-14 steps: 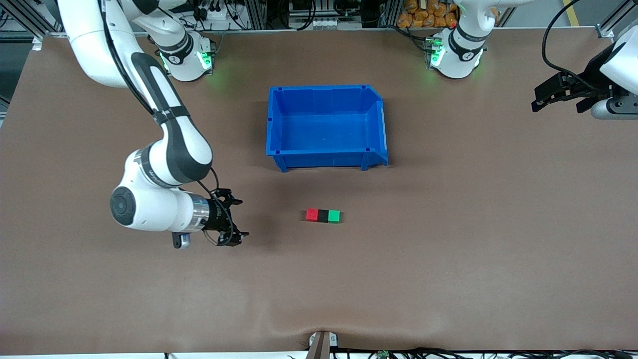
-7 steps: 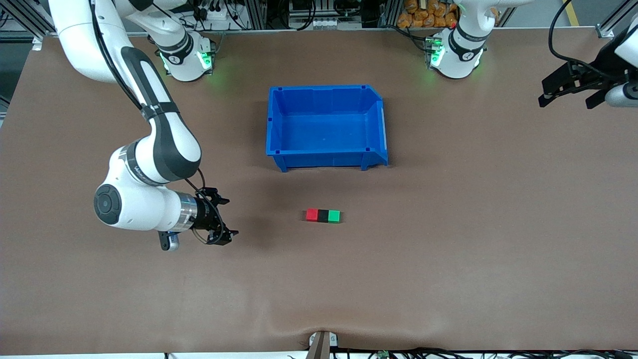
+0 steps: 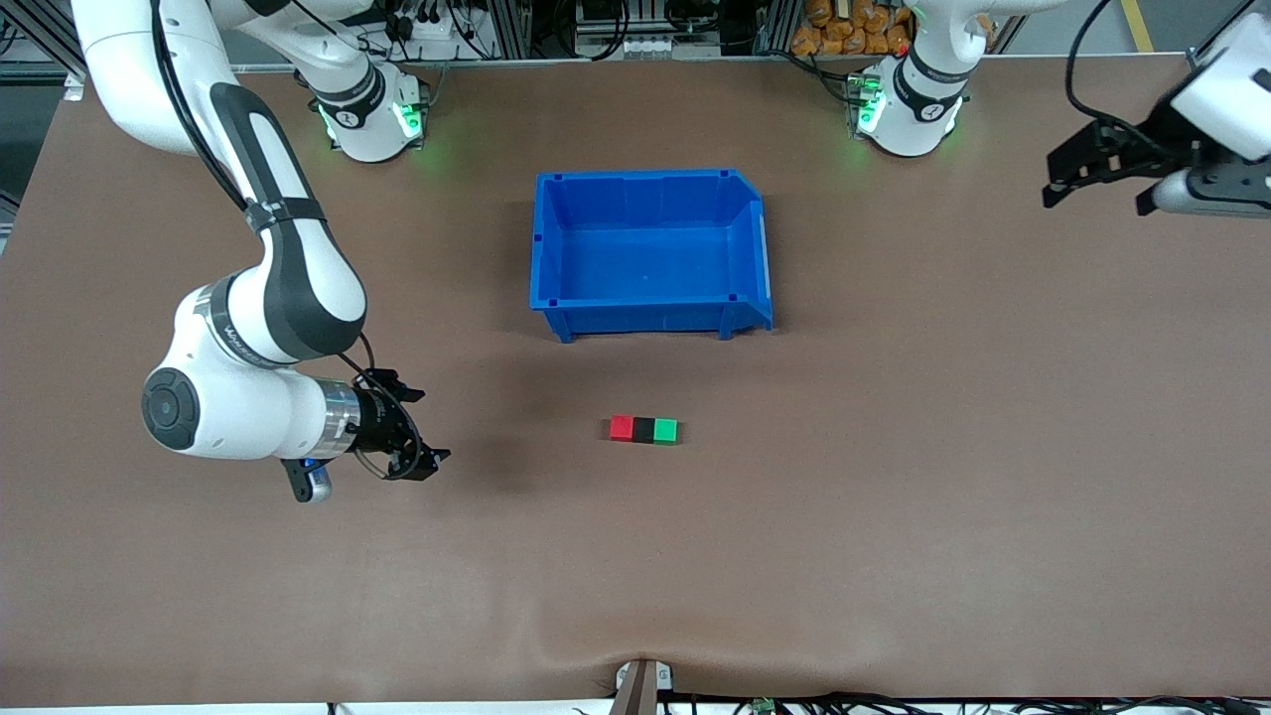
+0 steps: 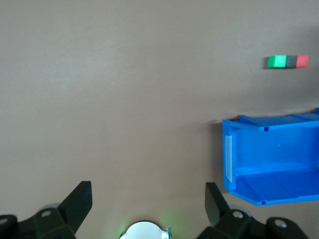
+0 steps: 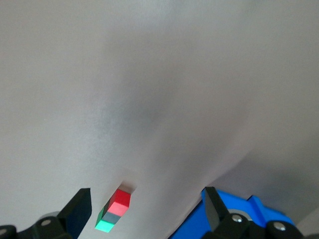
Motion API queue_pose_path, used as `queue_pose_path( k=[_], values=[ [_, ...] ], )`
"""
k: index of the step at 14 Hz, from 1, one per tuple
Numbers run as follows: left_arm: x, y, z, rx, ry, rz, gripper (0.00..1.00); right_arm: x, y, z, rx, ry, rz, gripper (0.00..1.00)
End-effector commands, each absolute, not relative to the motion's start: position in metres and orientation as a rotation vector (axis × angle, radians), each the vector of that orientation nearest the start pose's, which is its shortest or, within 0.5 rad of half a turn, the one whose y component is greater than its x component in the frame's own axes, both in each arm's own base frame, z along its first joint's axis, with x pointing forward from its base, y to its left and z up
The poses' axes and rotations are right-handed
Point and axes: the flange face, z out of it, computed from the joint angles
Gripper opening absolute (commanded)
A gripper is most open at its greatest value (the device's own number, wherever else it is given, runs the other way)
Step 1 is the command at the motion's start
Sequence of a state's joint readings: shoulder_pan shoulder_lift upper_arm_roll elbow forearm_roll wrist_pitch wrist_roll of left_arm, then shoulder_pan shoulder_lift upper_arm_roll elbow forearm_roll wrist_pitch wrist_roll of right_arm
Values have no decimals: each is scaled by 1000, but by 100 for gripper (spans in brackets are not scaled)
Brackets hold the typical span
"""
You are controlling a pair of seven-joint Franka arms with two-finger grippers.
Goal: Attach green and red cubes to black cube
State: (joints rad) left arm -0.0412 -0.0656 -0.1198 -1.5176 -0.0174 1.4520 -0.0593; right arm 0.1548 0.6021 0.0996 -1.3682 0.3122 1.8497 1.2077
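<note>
Black cube (image 3: 643,430) – red cube (image 3: 622,428), green cube (image 3: 665,430) touching

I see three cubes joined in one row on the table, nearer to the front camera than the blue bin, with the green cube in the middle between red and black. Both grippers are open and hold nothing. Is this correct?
One detail is wrong: the black cube is in the middle, with the red cube and the green cube at its ends, as the front view shows. The rest holds: the row lies nearer the camera than the blue bin, and the left gripper and right gripper are open and empty.

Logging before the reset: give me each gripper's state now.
Left gripper: open, empty, up over the left arm's end of the table.
Right gripper: open, empty, over bare table toward the right arm's end.
</note>
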Motion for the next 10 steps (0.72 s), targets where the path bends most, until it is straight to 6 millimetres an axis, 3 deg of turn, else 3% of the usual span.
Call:
queue_pose_path(
  k=[1,6,10],
  values=[
    [511,-93,676,-3148,237,18,100,676,176,373,-2570,1427,489,100],
    [525,-97,657,-3148,273,73,100,675,160,382,-2640,1321,471,100],
    [530,-89,653,-3147,258,83,100,671,148,387,-2760,1220,454,100]
  ],
)
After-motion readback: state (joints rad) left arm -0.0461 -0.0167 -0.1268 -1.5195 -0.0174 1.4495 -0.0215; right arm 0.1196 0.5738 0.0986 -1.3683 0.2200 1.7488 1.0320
